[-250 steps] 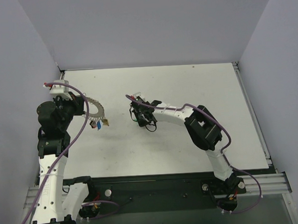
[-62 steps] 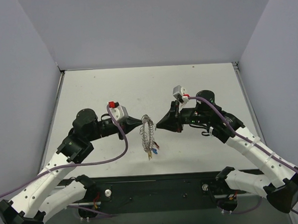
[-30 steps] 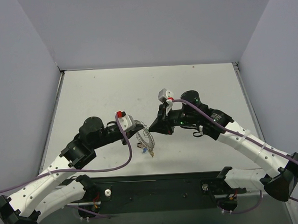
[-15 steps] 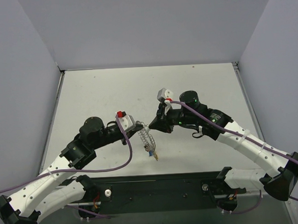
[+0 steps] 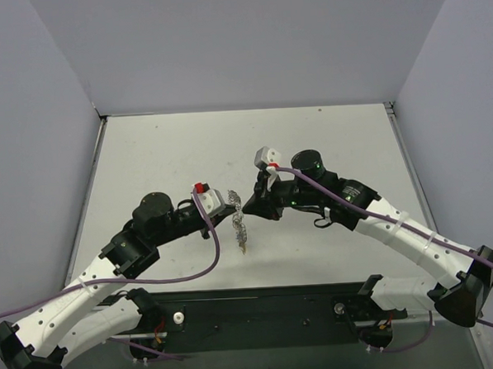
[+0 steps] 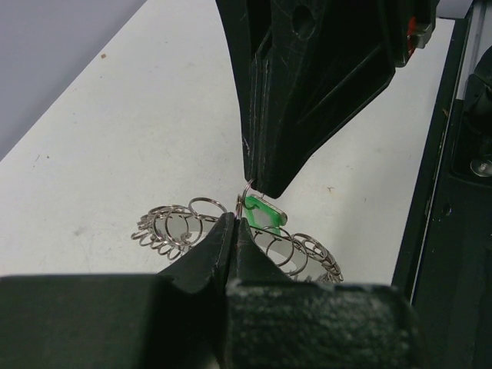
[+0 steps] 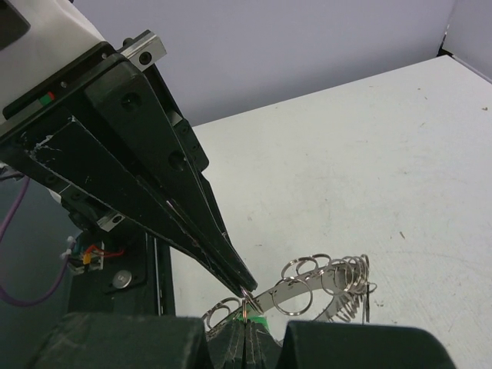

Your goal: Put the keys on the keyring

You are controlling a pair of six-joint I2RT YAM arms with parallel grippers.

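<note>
The keyring [image 5: 239,224], a silvery band edged with small wire loops, hangs edge-on above the table between both arms. My left gripper [image 5: 234,207] is shut on its upper part. In the left wrist view the shut tips [image 6: 234,224] sit at the band [image 6: 178,231]. My right gripper [image 5: 247,208] meets it tip to tip and is shut on a green-headed key [image 6: 262,213] by its small ring, right against the keyring [image 7: 327,283]. In the right wrist view the green head [image 7: 258,320] peeks beside the shut tips [image 7: 246,321]. Other keys [image 5: 243,249] dangle below.
The white table [image 5: 187,146] lies below, enclosed by grey walls on three sides. A black rail [image 5: 261,309] with the arm bases runs along the near edge. Purple cables [image 5: 210,252] loop off both wrists.
My right gripper has moved left until its tip meets the left gripper at the keyring. The keyring has swung to hang more edge-on, and the dangling keys have shifted with it.
</note>
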